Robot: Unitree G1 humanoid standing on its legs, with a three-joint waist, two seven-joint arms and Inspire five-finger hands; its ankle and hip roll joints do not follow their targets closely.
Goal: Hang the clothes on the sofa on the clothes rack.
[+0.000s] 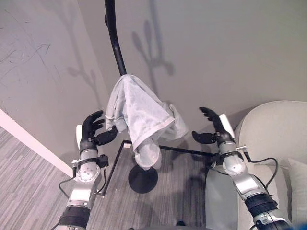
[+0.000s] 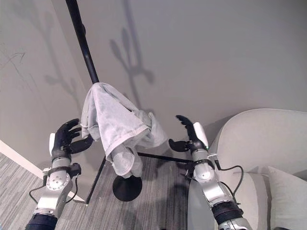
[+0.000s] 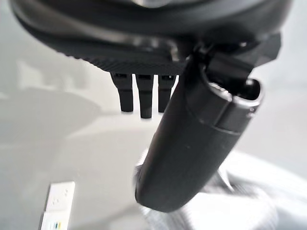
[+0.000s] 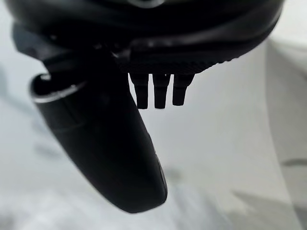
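The cloth (image 1: 139,115) is draped over the rack (image 1: 115,43), between my two hands, so the hanging looks done. My left hand (image 1: 90,132) is open, thumb just touching the cloth's edge. My right hand (image 1: 213,127) is open, empty, clear of it.

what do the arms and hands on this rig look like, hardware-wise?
Both arms are silver-grey segmented shells with black bands at the wrist and forearm joints. The left hand and right hand are dark, with slim ribbed-looking fingers and a thick rounded thumb; each carries a white cover along one edge. The wrist views show the same glossy black housing.
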